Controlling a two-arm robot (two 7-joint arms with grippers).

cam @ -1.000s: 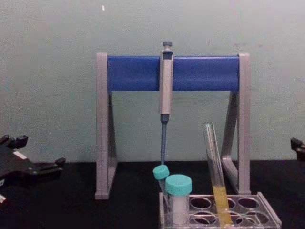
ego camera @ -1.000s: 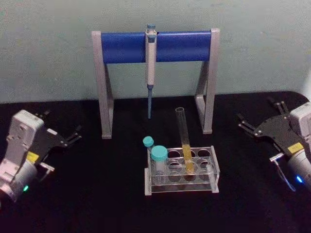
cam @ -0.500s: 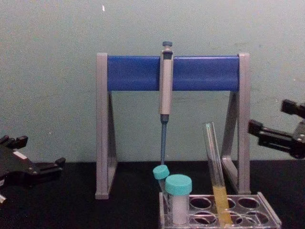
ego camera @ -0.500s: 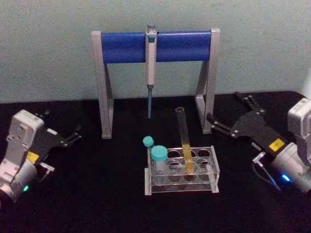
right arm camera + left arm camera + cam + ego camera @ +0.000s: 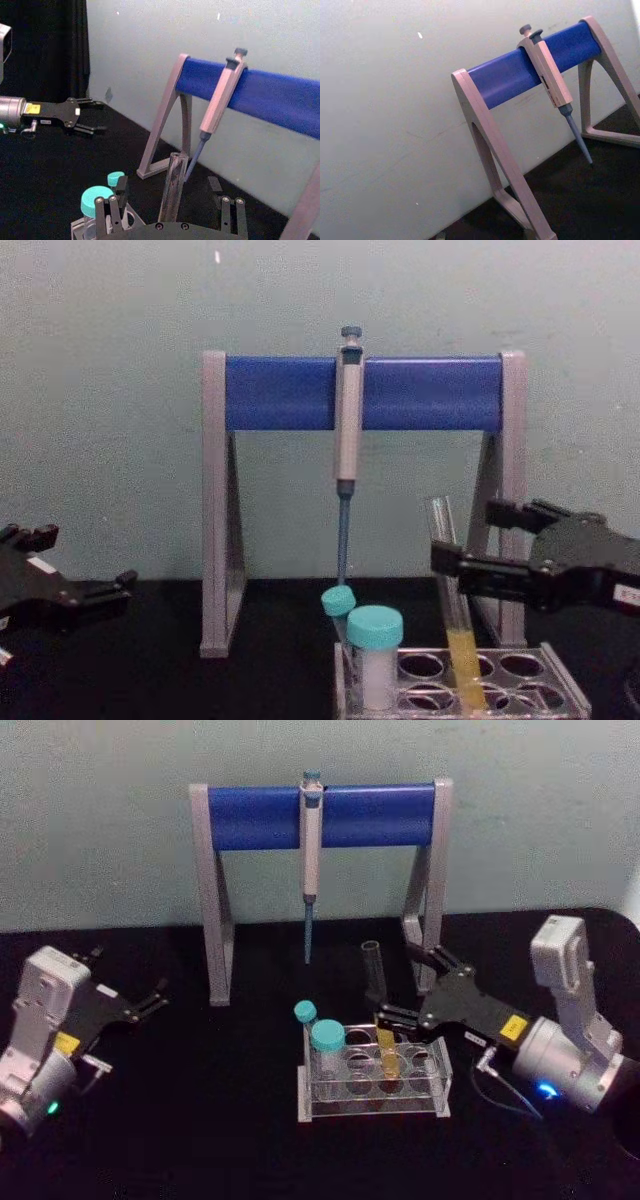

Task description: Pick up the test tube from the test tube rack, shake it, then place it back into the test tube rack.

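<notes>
We see the right gripper (image 5: 395, 983), jaws spread, flanking the test tube (image 5: 375, 975), which stands tilted in the test tube rack (image 5: 372, 1105), while the left gripper (image 5: 130, 970) rests at far left, jaws likewise released.

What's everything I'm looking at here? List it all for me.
test tube rack: 1, clear plastic, mid-table
test tube: 1, clear with yellow liquid, tilted in the rack
vials: 2, teal caps, rack's left end
pipette stand: 1, grey legs and blue bar, behind the rack
pipette: 1, grey-blue, hanging on the stand's bar
table: 1, black
left gripper: 1, black, open, far left
right gripper: 1, black, open, straddling the test tube
</notes>
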